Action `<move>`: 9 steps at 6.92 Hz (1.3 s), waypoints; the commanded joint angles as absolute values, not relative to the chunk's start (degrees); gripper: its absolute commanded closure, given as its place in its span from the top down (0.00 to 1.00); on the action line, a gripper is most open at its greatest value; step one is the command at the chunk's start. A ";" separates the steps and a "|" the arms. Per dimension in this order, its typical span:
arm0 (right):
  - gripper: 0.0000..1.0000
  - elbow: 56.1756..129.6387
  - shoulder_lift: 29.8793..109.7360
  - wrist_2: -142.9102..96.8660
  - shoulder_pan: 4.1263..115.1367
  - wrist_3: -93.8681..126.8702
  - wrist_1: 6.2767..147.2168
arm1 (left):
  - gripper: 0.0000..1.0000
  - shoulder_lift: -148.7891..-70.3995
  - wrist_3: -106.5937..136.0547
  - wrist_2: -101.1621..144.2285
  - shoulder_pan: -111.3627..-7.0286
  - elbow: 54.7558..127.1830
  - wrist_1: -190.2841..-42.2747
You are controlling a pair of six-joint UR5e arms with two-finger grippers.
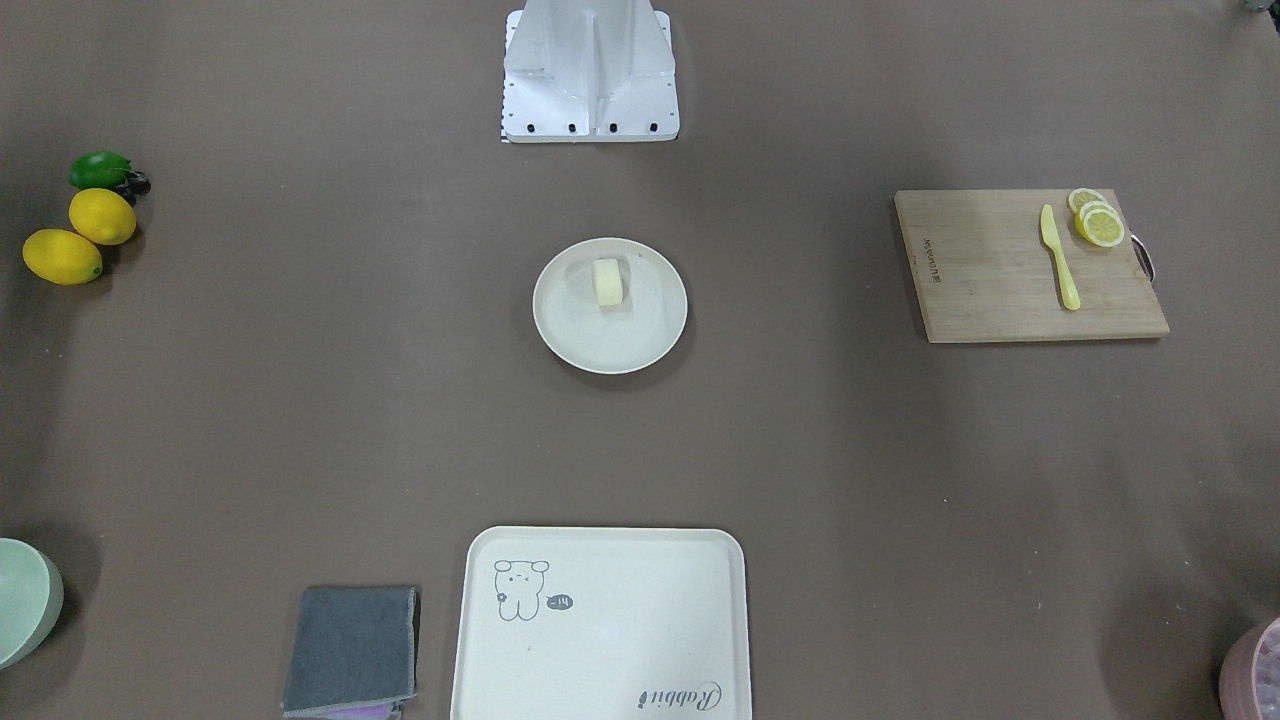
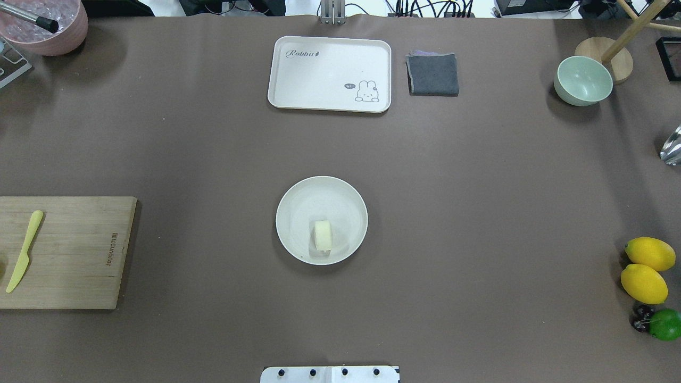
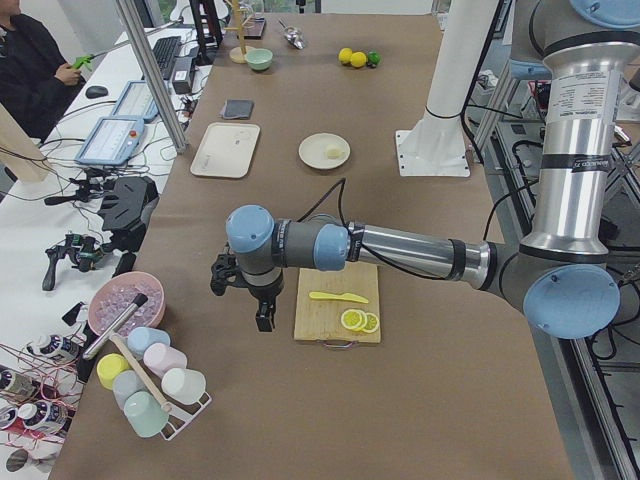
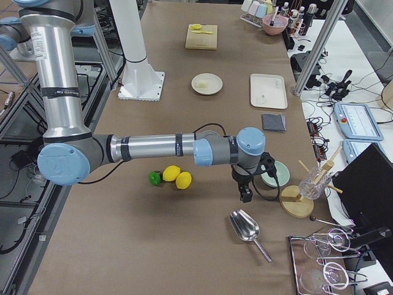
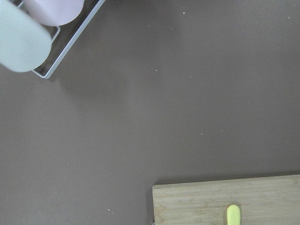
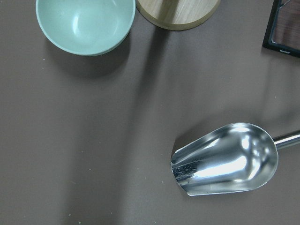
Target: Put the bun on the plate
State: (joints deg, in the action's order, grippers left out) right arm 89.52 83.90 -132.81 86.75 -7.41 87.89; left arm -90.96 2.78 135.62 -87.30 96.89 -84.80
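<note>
The small pale bun (image 2: pixel 323 235) lies on the round cream plate (image 2: pixel 290 207) at the table's middle, on the side nearer the robot's base; it is also visible as bun (image 1: pixel 608 282) on plate (image 1: pixel 565 345). Neither gripper is near it. My left gripper (image 3: pixel 265 312) hangs above the table beside the cutting board, far from the plate. My right gripper (image 4: pixel 245 195) hovers near the green bowl at the other end. Both show only in the side views, so I cannot tell whether they are open or shut.
A cream tray (image 2: pixel 330 103) and a grey cloth (image 2: pixel 432 74) lie at the far edge. A cutting board (image 1: pixel 1000 290) holds a yellow knife (image 1: pixel 1059 258) and lemon slices (image 1: pixel 1098 219). Lemons (image 2: pixel 646 268), a green bowl (image 6: pixel 84 23) and a metal scoop (image 6: pixel 225 161) sit at the right end.
</note>
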 commanded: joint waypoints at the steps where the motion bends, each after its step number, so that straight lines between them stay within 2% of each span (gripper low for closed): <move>1: 1.00 89.65 84.72 -132.01 87.10 -7.47 87.89 | 0.97 -90.79 2.55 135.36 -87.02 94.85 -85.08; 4: 1.00 92.01 84.99 -132.80 88.32 -7.47 87.80 | 0.98 -92.37 2.29 135.70 -87.01 93.96 -85.34; 6: 1.00 92.11 85.43 -133.85 89.38 -7.21 87.80 | 0.98 -91.41 2.29 135.36 -87.36 95.79 -85.17; 9: 1.00 92.90 86.04 -133.34 90.09 -7.47 87.80 | 0.97 -90.19 2.64 135.61 -87.45 94.83 -84.99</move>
